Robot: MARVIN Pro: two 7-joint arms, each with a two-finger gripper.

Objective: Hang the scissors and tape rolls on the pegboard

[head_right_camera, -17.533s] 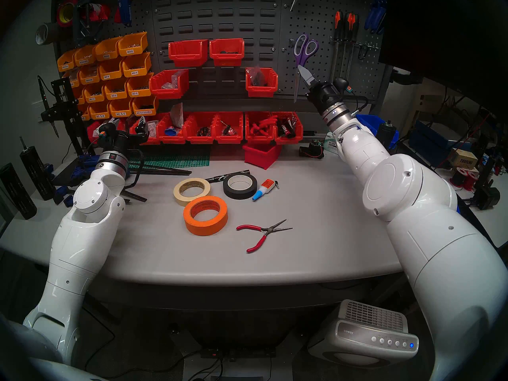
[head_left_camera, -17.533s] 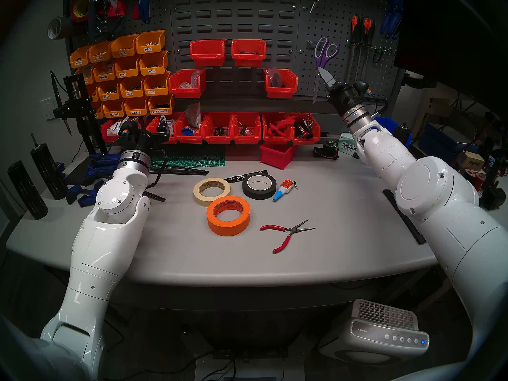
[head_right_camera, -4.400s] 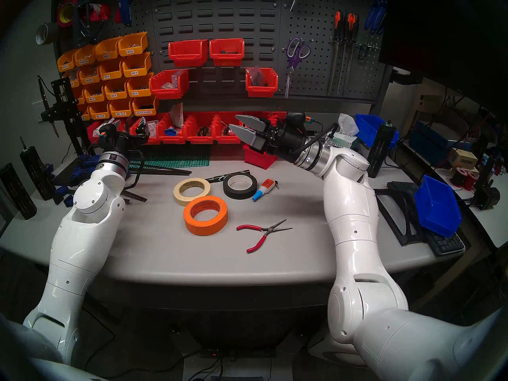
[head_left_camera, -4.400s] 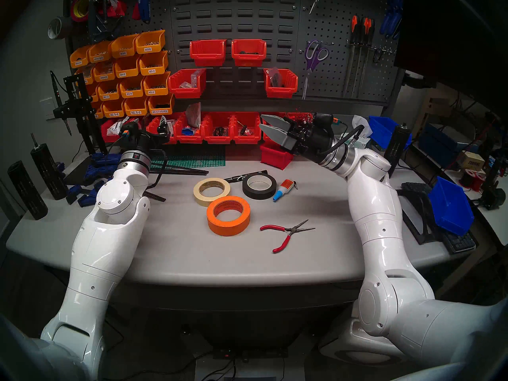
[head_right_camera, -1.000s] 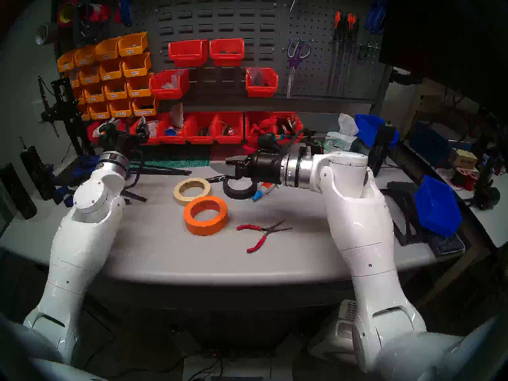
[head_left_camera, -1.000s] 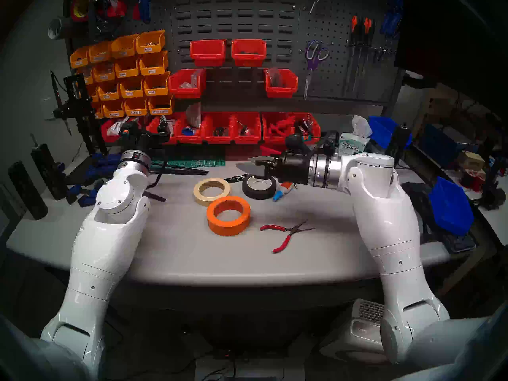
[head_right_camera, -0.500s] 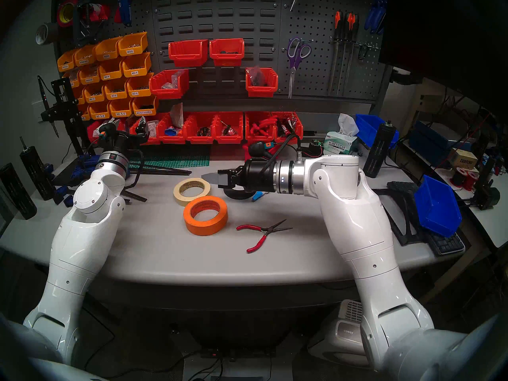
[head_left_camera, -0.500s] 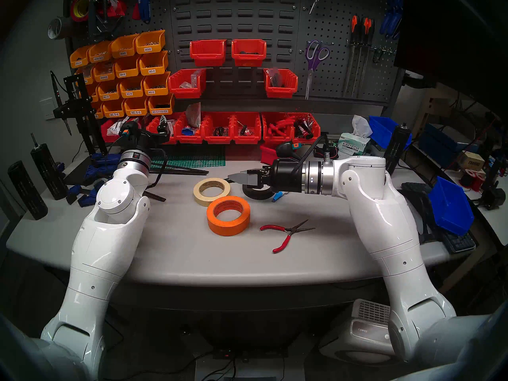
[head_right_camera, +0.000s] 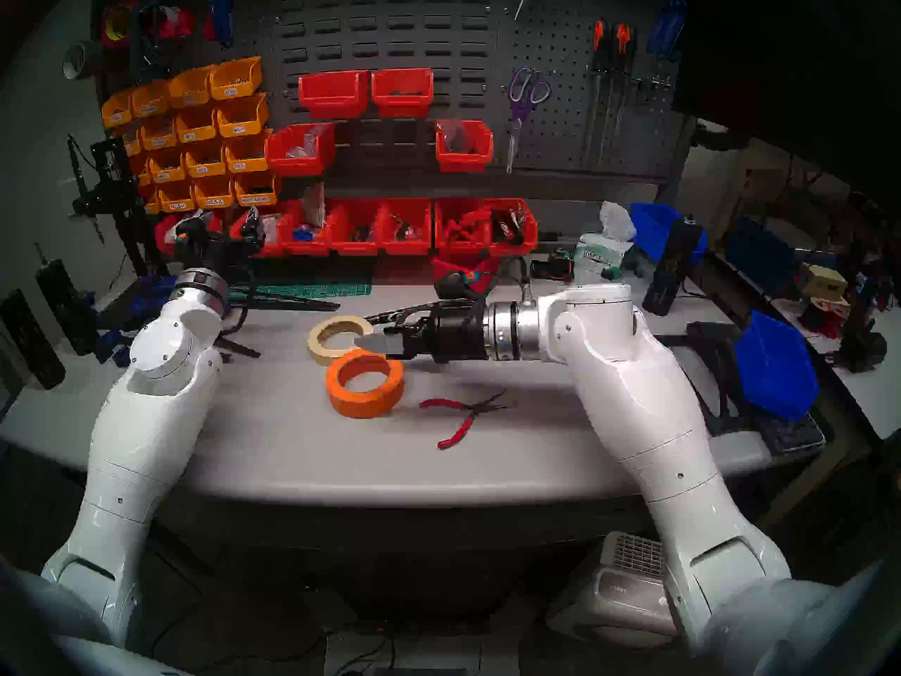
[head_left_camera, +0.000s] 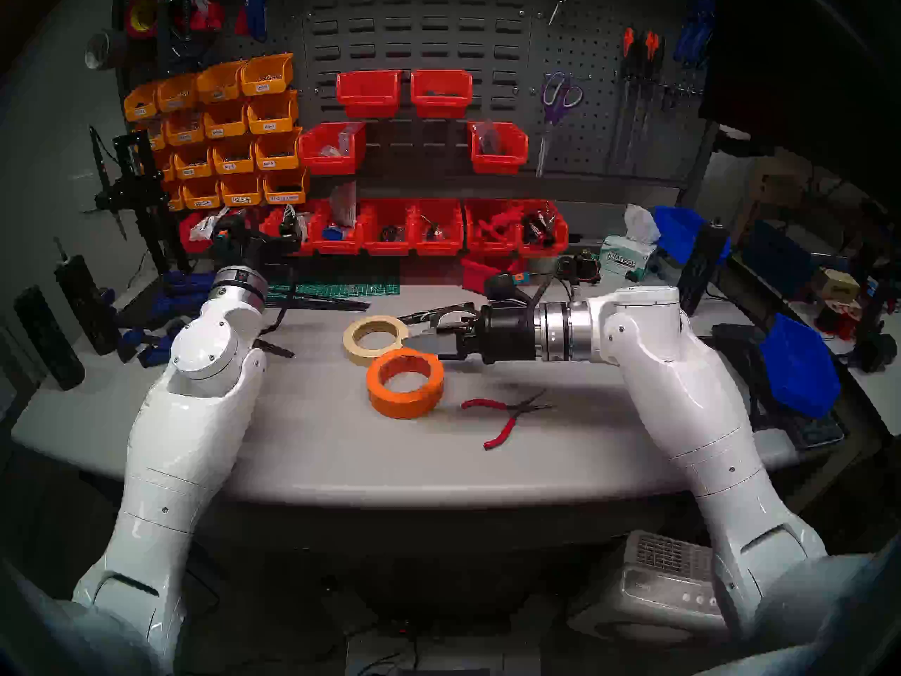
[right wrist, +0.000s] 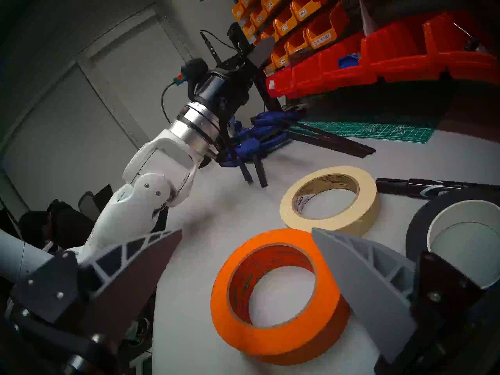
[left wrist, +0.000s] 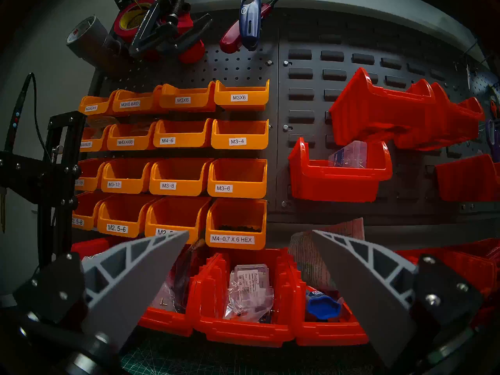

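Grey table [head_left_camera: 317, 446], black roll [right wrist: 460, 247] clearest from wrist

Head pair: you look down and forward over the worktop [head_left_camera: 341, 446] from above, both arms in frame, the two views almost identical. Left wrist: level and close, facing the orange bins [left wrist: 238, 135] on the back wall. Right wrist: low over the worktop and tilted, close on the orange tape roll [right wrist: 273, 296], sharing it with the head views.

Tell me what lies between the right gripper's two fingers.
In the right wrist view, the orange tape roll lies between the open right gripper's fingers, with bare table beside it.
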